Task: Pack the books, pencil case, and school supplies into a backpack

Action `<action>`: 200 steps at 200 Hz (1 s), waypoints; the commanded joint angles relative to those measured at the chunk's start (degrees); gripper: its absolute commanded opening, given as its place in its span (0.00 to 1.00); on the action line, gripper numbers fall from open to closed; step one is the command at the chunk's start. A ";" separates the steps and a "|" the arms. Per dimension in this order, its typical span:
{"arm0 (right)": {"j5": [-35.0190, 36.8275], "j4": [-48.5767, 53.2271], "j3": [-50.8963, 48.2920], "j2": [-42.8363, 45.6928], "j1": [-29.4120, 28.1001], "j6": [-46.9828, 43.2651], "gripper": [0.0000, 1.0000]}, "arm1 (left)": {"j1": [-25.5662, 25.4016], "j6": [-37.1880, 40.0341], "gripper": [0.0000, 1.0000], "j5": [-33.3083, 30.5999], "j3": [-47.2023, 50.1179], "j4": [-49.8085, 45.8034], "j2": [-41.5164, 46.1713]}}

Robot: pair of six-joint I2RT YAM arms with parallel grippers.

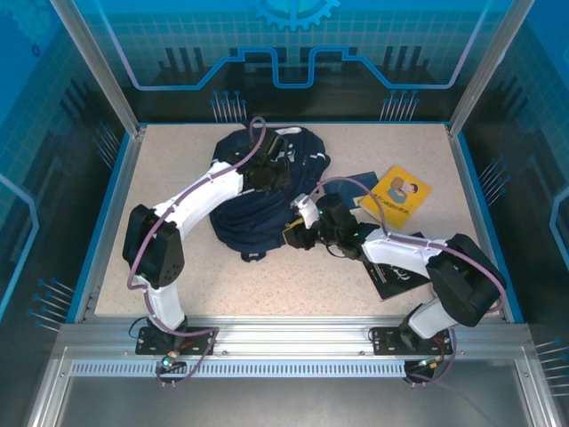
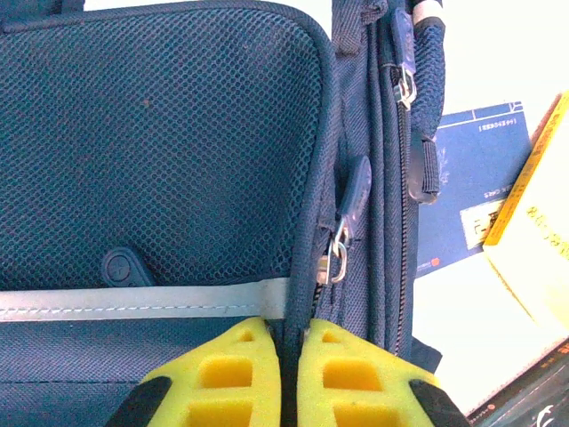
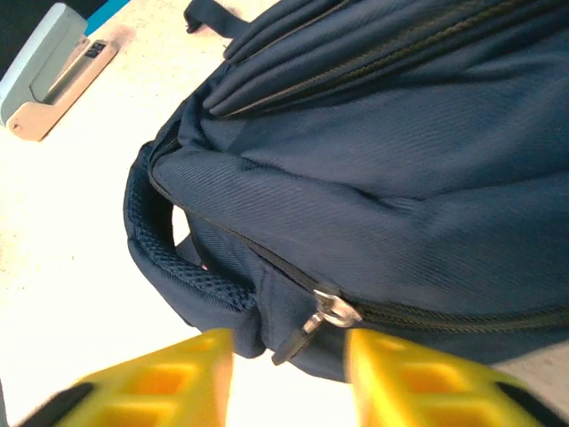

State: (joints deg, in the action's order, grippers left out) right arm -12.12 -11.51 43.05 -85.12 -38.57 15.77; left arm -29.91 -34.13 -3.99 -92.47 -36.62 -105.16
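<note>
Fabric is pinched in the left gripper (image 2: pixel 289 331): its yellow fingers are pressed together on a corded seam of the large navy-blue fabric backpack (image 1: pixel 240 222). The backpack lies slumped in the middle of the speckled beige worktop (image 1: pixel 160 160). Seen from above, this gripper rests on the bag's far, upper part. The left wrist view adds detail that the top view lacks: a honeycomb mesh panel (image 2: pixel 160 133), a flat pale-grey strip (image 2: pixel 133 302) running across below it, and a ring zip pull (image 2: pixel 338 253) of metal with a blue tab, just above the fingertips.

Right of that, the right gripper (image 1: pixel 298 234) sits at the backpack's near right edge. In the right wrist view its yellow fingers stand well apart and hold nothing. A silver zip pull (image 3: pixel 327 311) hangs on the bag's smooth woven side, just ahead of the gap between them and touching neither finger. A padded, mesh-edged strap (image 3: pixel 169 258) curves down the bag's left end.

Further right lie three thin flat books. The dark blue book (image 1: pixel 358 181) is just beside the bag, and the yellow book (image 1: pixel 397 197) with dark print overlaps its right edge. The black book (image 1: pixel 396 277) with white lettering lies nearer the bases, partly under the right arm.
</note>
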 commanded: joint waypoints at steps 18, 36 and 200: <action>0.01 8.08 0.72 8.67 6.13 17.71 0.56 | 1.05 4.98 0.00 4.21 2.81 6.01 3.56; 0.40 14.34 4.06 8.73 8.10 25.84 0.64 | 1.08 6.35 0.00 4.34 3.45 5.51 4.24; -13.01 13.83 19.00 -11.25 5.35 45.92 0.50 | 1.03 7.85 0.01 6.53 6.60 3.67 10.56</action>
State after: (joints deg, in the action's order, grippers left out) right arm -23.73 2.92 59.79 -93.62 -31.99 60.10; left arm -28.97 -27.88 -0.19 -85.23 -34.35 -99.20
